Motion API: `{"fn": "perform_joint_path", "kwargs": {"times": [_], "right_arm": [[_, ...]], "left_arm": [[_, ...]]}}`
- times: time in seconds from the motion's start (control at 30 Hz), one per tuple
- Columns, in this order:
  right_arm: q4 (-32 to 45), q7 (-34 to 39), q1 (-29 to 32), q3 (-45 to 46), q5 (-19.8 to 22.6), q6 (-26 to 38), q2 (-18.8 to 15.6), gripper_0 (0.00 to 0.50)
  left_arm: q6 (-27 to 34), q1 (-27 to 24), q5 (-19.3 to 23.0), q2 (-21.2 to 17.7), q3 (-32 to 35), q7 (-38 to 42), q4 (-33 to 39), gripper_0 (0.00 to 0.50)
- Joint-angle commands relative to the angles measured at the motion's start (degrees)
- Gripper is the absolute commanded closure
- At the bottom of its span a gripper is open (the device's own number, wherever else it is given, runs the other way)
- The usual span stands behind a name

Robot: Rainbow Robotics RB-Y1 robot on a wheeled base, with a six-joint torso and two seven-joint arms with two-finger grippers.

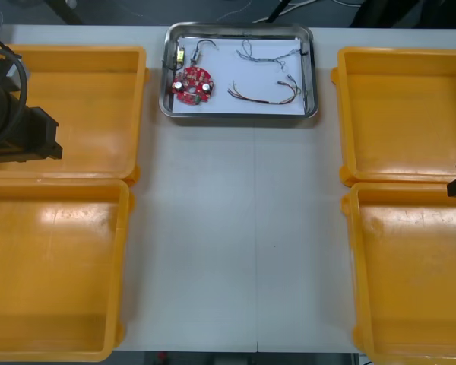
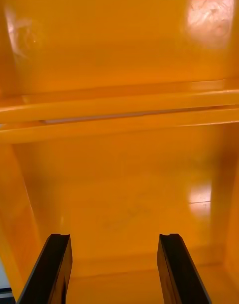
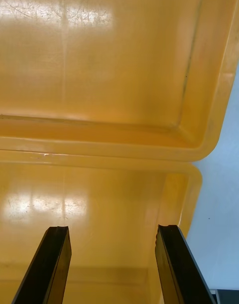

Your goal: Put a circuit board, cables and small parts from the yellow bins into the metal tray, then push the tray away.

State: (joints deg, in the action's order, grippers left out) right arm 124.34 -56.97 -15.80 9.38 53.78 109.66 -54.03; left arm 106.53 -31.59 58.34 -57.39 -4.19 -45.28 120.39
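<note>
A: What is the metal tray point(image 1: 239, 114) carrying at far centre?
B: It is holding a round red circuit board point(image 1: 193, 84) and thin cables point(image 1: 266, 93). The left gripper point(image 3: 112, 229) and right gripper point(image 2: 114, 236) are gaping, empty, over glossy yellow bins point(image 1: 403, 99).

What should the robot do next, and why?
Probably just park both arms. The metal tray sits at the far edge of the table holding a red circuit board, cables and small metal parts; the yellow bins look empty, and the left hand and right hand hang open over bins.
</note>
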Motion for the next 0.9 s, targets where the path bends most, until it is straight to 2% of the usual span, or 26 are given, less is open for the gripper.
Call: {"fn": "perform_joint_path", "kwargs": {"times": [0.03, 0.2, 0.47, 0.9], "right_arm": [[-2.5, -0.3, 0.3, 1.5, -0.2, 0.3, -2.3, 0.000], [-4.1, -1.6, 0.4, 1.5, 0.3, 0.3, -2.3, 0.000], [-4.7, -8.6, 0.4, 1.6, -0.3, -0.3, -2.3, 0.000], [-4.7, -9.7, 1.0, 1.6, -2.4, -1.6, -0.8, 0.000]], "left_arm": [[-0.4, 0.4, 0.4, 0.4, 1.7, -2.6, 1.2, 0.000], [-0.4, 0.4, 0.4, 0.4, 1.7, -2.6, 1.2, 0.000], [-0.4, 0.4, 0.4, 0.4, 1.7, -2.6, 1.2, 0.000], [-0.4, 0.4, 0.4, 0.4, 1.7, -2.6, 1.2, 0.000]]}}
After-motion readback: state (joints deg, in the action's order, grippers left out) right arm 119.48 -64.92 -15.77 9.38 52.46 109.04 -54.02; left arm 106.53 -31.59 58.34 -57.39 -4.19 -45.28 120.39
